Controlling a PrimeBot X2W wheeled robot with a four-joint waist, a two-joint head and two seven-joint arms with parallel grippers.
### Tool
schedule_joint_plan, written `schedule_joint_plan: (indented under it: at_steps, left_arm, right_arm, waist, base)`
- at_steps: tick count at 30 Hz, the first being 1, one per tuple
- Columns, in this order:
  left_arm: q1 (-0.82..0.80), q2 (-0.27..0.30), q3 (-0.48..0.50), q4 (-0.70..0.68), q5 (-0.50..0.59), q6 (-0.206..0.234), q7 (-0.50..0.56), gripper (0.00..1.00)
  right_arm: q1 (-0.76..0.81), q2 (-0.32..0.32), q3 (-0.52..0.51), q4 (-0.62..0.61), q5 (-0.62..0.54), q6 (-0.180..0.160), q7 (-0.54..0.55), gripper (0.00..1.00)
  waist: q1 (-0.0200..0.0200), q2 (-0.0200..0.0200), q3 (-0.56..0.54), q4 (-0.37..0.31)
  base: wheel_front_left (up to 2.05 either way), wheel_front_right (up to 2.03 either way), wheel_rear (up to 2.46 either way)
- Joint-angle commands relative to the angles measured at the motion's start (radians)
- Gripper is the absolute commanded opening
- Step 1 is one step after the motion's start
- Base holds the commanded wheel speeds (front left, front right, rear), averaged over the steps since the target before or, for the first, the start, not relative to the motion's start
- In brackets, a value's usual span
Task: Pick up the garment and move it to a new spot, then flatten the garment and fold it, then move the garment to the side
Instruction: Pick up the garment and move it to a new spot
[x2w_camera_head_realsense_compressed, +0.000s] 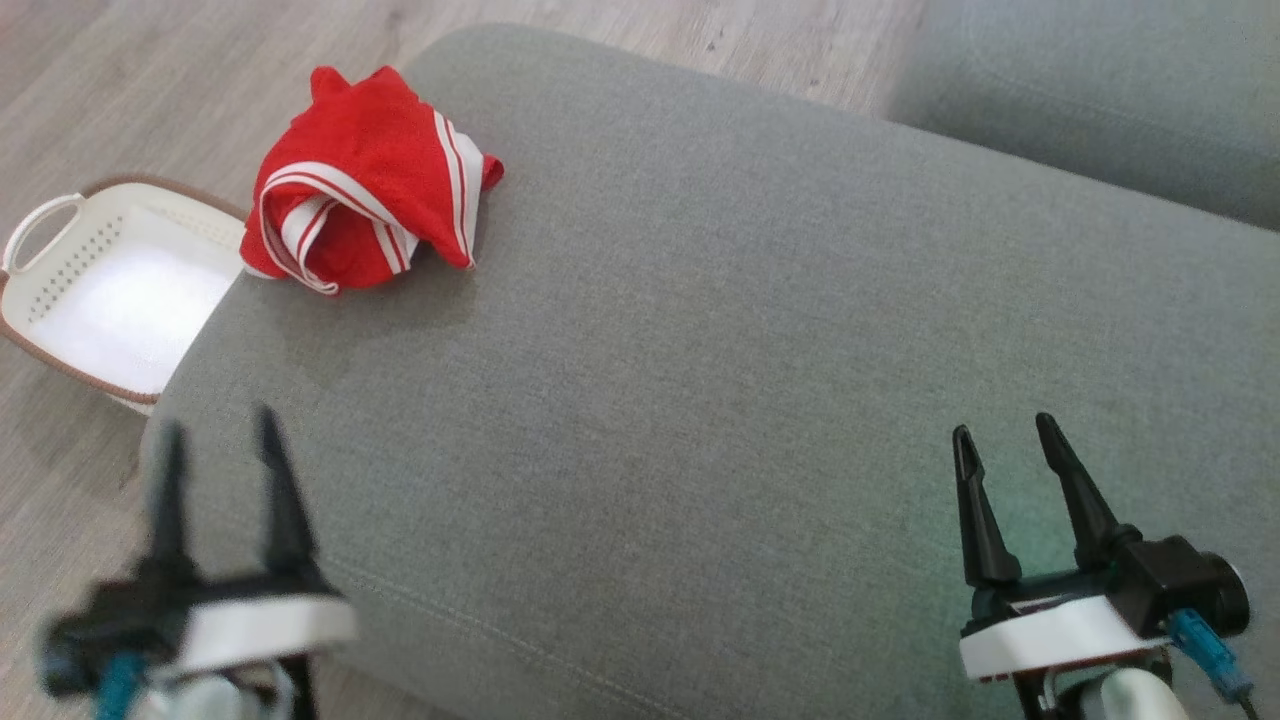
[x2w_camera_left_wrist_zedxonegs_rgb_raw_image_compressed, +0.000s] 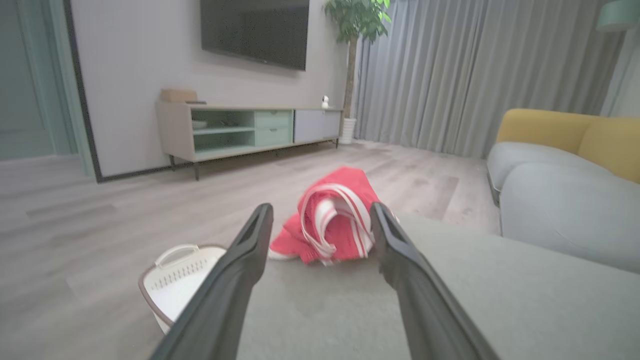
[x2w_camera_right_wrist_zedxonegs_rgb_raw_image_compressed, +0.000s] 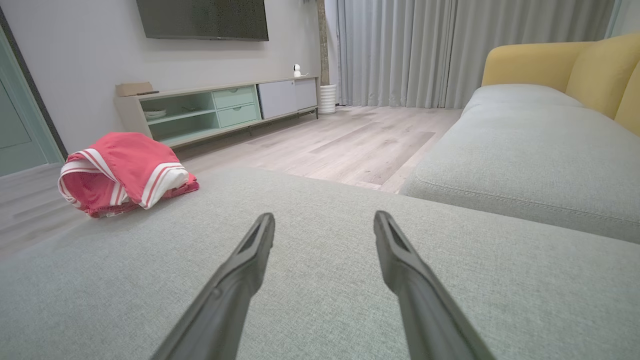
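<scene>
Here, in the head view, the white basket (x2w_camera_head_realsense_compressed: 100, 290) stands on the wooden floor (x2w_camera_head_realsense_compressed: 60, 100) beside the grey cushion (x2w_camera_head_realsense_compressed: 700, 350), at eight o'clock of the garment. Within it we see its own perforated walls and plain white bottom. The red, white-striped garment (x2w_camera_head_realsense_compressed: 365, 180) lies crumpled on the cushion's far left corner. We find it at one o'clock of the left pincer (x2w_camera_head_realsense_compressed: 218, 425) and at ten o'clock of the right pincer (x2w_camera_head_realsense_compressed: 1003, 428), well apart from both. Both pincers are spread, their fingers clear of the cloth.
</scene>
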Motion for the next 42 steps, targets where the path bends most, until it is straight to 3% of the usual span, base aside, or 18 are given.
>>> schedule_joint_plan:
  at_steps: [1,8,12,15,23,39,40,41,42]
  left_arm:
    - [-0.073,0.032,0.049,-0.051,0.011,-0.001,-0.010,1.00]
    - [-0.360,0.204,0.091,-0.072,0.028,-0.063,0.053,1.00]
    - [-0.549,0.296,0.080,0.026,0.034,-0.111,0.133,1.00]
    - [-0.664,0.335,0.073,0.131,0.015,-0.135,0.187,1.00]
    - [-0.790,0.368,0.036,0.448,-0.031,-0.163,0.295,1.00]
    - [-0.808,0.312,0.035,0.787,-0.120,-0.174,0.253,1.00]
    - [-0.813,0.311,0.029,0.799,-0.122,-0.176,0.251,0.98]
    - [-0.817,0.312,0.023,0.809,-0.123,-0.177,0.246,0.60]
    - [-0.822,0.313,0.018,0.816,-0.123,-0.178,0.238,0.41]
  right_arm:
    - [-0.044,-0.010,0.019,-0.036,-0.012,0.008,-0.011,1.00]
    - [-0.067,-0.010,0.018,-0.045,-0.065,0.008,-0.011,1.00]
    - [-0.091,-0.010,0.039,-0.043,-0.100,0.008,-0.011,1.00]
    - [-0.111,-0.010,0.052,-0.045,-0.123,0.008,-0.011,1.00]
    - [-0.158,-0.010,0.019,-0.058,-0.182,0.008,-0.011,1.00]
    - [-0.154,-0.010,0.004,-0.103,-0.235,0.008,0.003,1.00]
    - [-0.155,-0.010,0.006,-0.103,-0.235,0.008,0.003,1.00]
    - [-0.156,-0.010,0.008,-0.103,-0.235,0.008,0.003,1.00]
    - [-0.157,-0.010,0.010,-0.103,-0.234,0.008,0.003,1.00]
  waist:
    - [0.0000,0.0000,0.012,-0.003]
    - [0.0000,0.0000,0.070,-0.012]
    - [0.0000,0.0000,0.115,-0.037]
    - [0.0000,0.0000,0.153,-0.063]
    - [0.0000,0.0000,0.259,-0.119]
    - [0.0000,0.0000,0.377,-0.142]
    - [0.0000,0.0000,0.378,-0.143]
    - [0.0000,0.0000,0.379,-0.143]
    - [0.0000,0.0000,0.379,-0.143]
  base:
    - [0.00,0.00,0.00]
    - [0.00,0.00,0.00]
    - [0.00,0.00,0.00]
    - [0.00,0.00,0.00]
    - [0.00,0.00,0.00]
    - [0.00,0.00,0.00]
    - [0.00,0.00,0.00]
    - [0.00,0.00,0.00]
    - [0.00,0.00,0.00]
